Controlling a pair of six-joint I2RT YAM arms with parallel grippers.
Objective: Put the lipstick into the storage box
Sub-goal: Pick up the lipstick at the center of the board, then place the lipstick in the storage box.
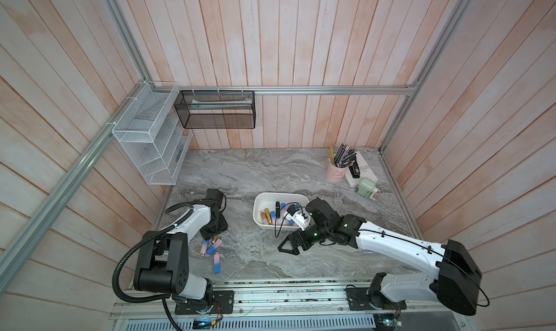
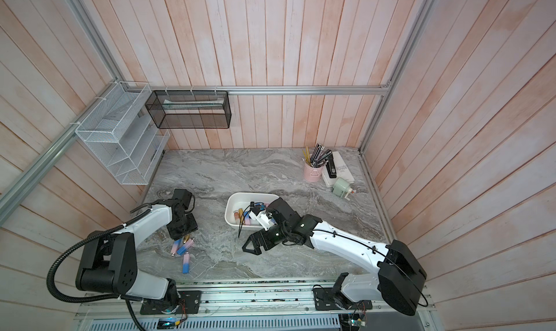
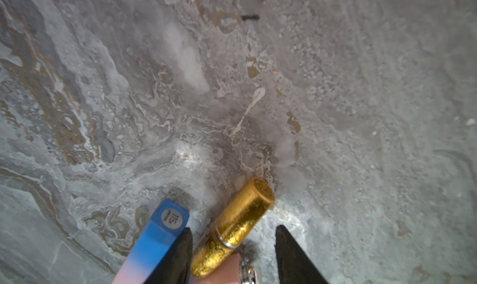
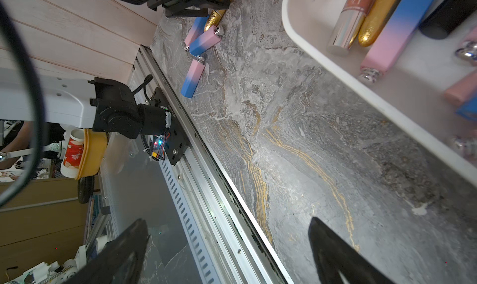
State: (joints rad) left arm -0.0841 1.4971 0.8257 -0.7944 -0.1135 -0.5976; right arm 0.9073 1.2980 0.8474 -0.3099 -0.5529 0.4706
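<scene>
A gold glitter lipstick lies on the marble top between the jaws of my left gripper. One finger touches it and the other stands apart from it. A blue-and-pink lipstick lies just outside that finger, and a pink one lies under the gold one. In a top view this cluster sits at the near left, with my left gripper over it. The white storage box at mid-table holds several lipsticks. My right gripper hovers open and empty in front of the box.
A lone blue-and-pink lipstick lies nearer the front rail. A pink pen cup, a book with a stapler and a green sharpener stand at the back right. A white wire rack and a black mesh basket hang on the walls.
</scene>
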